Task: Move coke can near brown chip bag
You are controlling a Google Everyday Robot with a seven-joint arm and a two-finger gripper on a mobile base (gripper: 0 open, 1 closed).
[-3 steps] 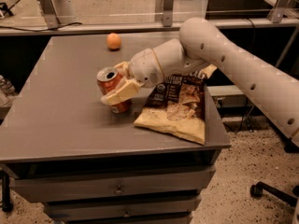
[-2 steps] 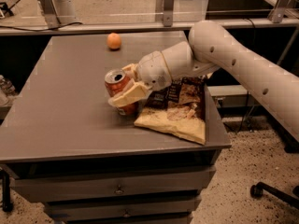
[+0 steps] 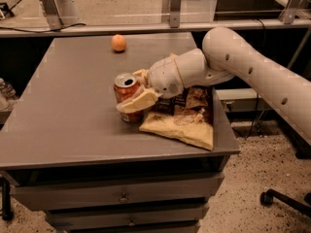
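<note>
The coke can [image 3: 125,88], red with a silver top, stands upright on the grey table [image 3: 63,115], right next to the left edge of the brown chip bag [image 3: 187,123]. The bag lies flat near the table's right front corner, dark brown in the centre with tan-yellow edges. My gripper [image 3: 138,89] reaches in from the right above the bag. It is opening around the can, with one cream finger [image 3: 138,102] across the can's front and the other behind it. The arm hides the bag's far part.
A round orange fruit [image 3: 118,42] sits at the back middle of the table. The table's right edge [image 3: 226,125] runs just past the bag. Drawers are below the tabletop. A chair base [image 3: 286,198] stands on the floor at the right.
My gripper has carried the coke can to the right and slightly toward the front, bringing it up against the chip bag's left edge. The bag and the orange have not moved.
</note>
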